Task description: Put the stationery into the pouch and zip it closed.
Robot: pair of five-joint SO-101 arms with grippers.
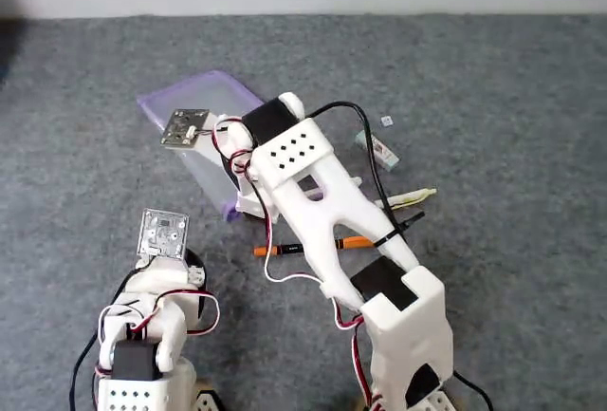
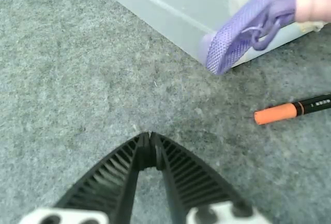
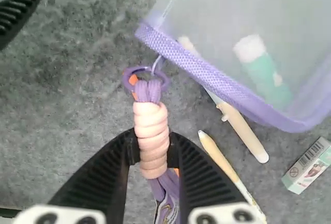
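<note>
So on the left, the left gripper [image 2: 152, 146] was sitting low over the grey carpet [image 1: 493, 79], just near of the pouch's corner. Its jaws were pressed together at the tips with nothing between them.

The pouch [image 1: 204, 107] lay left of centre, toward the far side. It's a see-through thing with purple trim, and a green and white tube [image 3: 258, 69] showed through its wall.

The right arm stretched across from the near right to the pouch's near corner. The right gripper [image 3: 153, 141] was clamped on the zipper pull [image 3: 150, 125], a peach coiled cord hanging off a purple ring at the edge of the trim.

The rest was loose on the carpet, outside the pouch. An orange pen [image 1: 285, 249] lay near of it, partly under the right arm. A cream pen [image 1: 408, 199] sat further right, and a small box [image 1: 379, 150] lay just beyond that on the far side. A second cream stick [image 3: 240, 131] poked out from under the pouch's edge. Couldn't tell what it was.
</note>
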